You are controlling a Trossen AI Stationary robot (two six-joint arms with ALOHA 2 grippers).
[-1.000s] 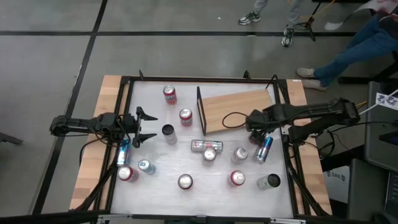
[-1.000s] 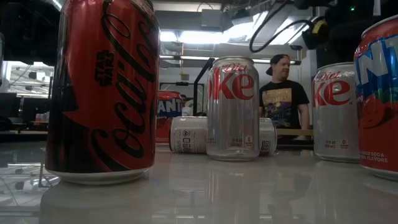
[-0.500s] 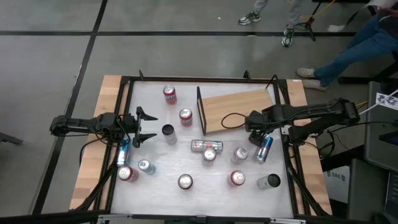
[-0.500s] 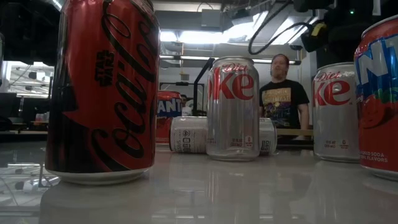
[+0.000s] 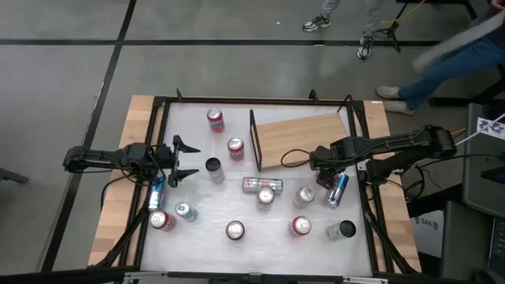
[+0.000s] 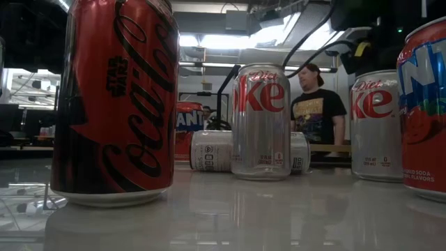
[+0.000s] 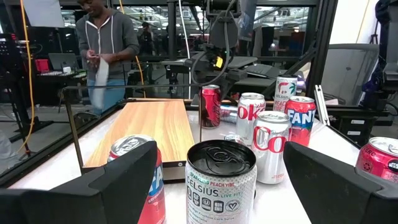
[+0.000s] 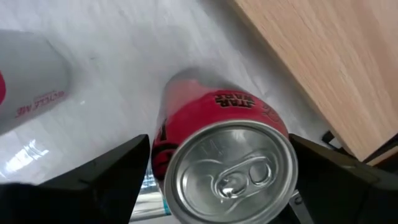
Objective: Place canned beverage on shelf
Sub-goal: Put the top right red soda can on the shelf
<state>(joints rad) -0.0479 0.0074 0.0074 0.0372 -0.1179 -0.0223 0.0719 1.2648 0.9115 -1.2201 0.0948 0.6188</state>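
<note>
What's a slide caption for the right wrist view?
Right gripper straddles an upright red Coca-Cola can on the white tabletop beside the wooden shelf.

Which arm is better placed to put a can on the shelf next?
Right. The right gripper is around a red Coca-Cola can right beside the shelf. The left gripper waits open, across the table.

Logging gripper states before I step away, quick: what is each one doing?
Left gripper: open, empty, facing the black can.
Right gripper: open around a red can.
</note>
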